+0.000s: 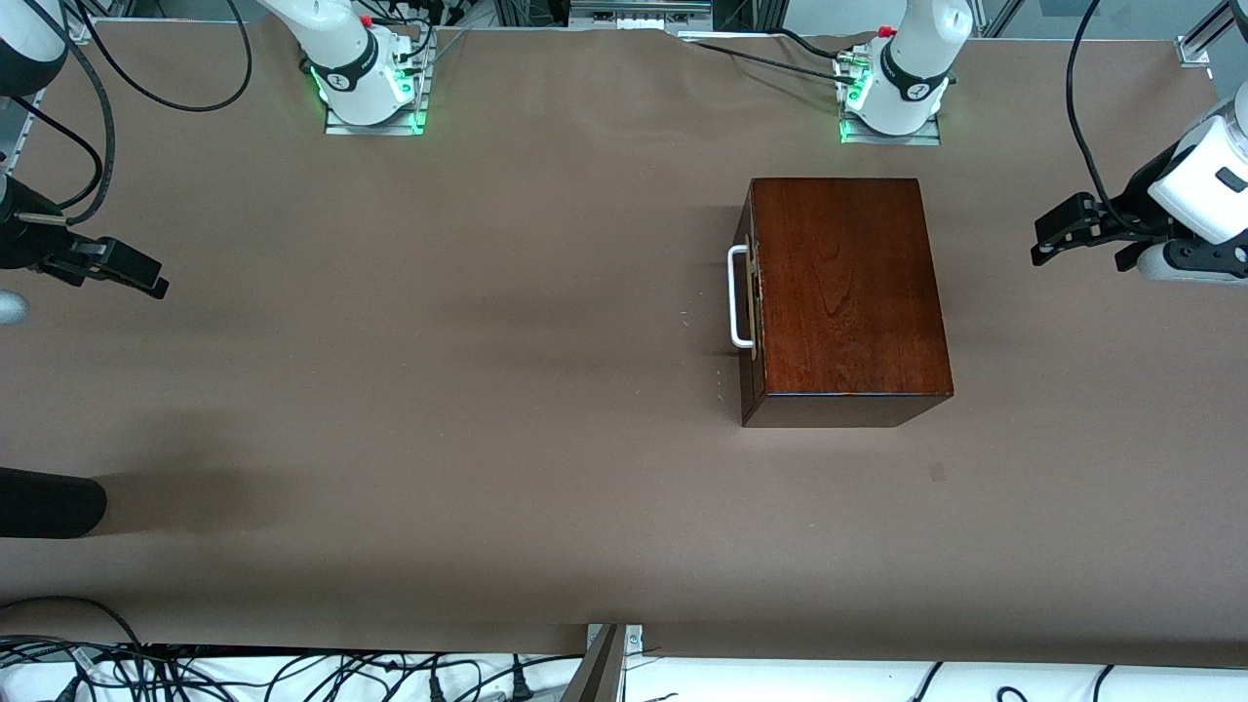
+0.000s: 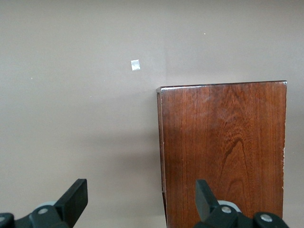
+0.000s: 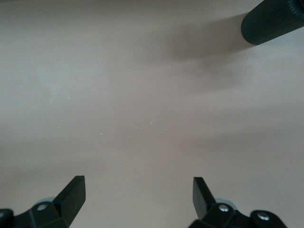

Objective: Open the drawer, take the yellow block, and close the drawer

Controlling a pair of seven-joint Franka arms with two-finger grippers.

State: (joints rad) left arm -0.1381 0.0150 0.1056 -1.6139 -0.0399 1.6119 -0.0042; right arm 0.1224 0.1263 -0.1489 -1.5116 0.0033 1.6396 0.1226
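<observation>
The dark reddish-brown wooden box [image 1: 848,292] stands on the brown table, nearer the left arm's end. Its drawer [image 1: 752,322] is shut, and the white U-shaped handle [image 1: 738,297] faces the right arm's end. The yellow block is hidden. My left gripper [image 1: 1039,242] is open and empty, up in the air over the table at the left arm's end, apart from the box. The left wrist view shows the box top [image 2: 228,152] under one finger of that gripper [image 2: 140,192]. My right gripper [image 1: 146,275] is open and empty over bare table at the right arm's end [image 3: 137,187].
A black ribbed cylinder [image 1: 49,502] juts in at the right arm's end, nearer the front camera; it also shows in the right wrist view [image 3: 273,21]. A small pale scrap [image 2: 135,65] lies on the table near the box. Cables [image 1: 292,673] hang along the near edge.
</observation>
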